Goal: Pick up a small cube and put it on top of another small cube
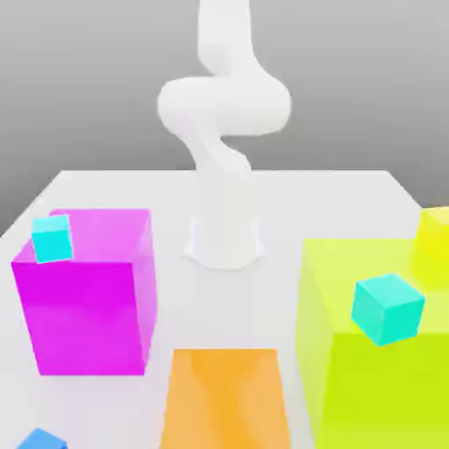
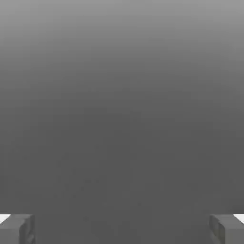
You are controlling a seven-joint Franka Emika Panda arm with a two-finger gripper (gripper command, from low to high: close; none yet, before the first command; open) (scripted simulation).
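Exterior view: a cyan cube [image 1: 52, 239] sits on the magenta block [image 1: 86, 307].

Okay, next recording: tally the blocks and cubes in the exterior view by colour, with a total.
Magenta: 1
Cyan: 1
Turquoise: 1
Lime: 1
Yellow: 1
Orange: 1
Blue: 1
Total: 7

Open pincer [image 2: 122, 229], fingertips [image 2: 222, 228] wide apart, plain grey gradient beyond
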